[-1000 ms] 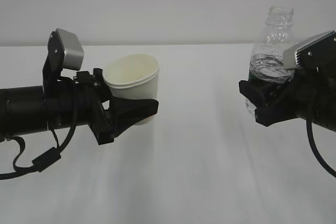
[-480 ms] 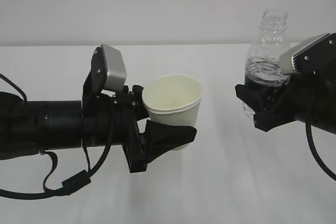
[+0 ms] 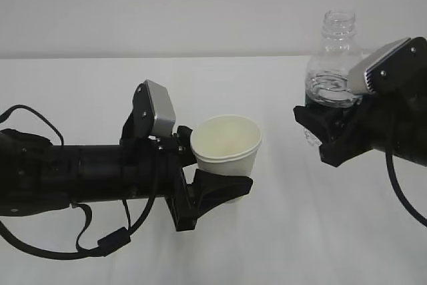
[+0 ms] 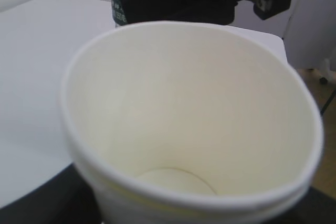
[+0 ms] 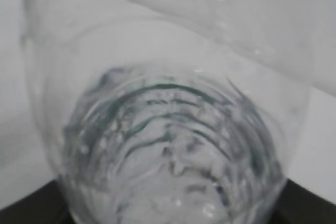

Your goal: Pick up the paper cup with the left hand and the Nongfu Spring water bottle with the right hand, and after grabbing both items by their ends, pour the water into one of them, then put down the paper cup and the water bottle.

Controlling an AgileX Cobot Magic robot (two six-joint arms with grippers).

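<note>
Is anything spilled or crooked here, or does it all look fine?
Nothing stands out. The paper cup sits held in the left pincer, tilted slightly, and its inside looks dry. The water bottle is upright in the right pincer, capless, with water inside. No spill shows on the white table.

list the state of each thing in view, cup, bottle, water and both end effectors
paper cup: held off the table, mouth up, leaning slightly, dry and empty inside
water bottle: held up, near upright, no cap
water: inside the bottle, none pouring
left end effector: closed around the cup's lower part
right end effector: closed on the bottle's lower body
table: white, bare beneath both arms
</note>
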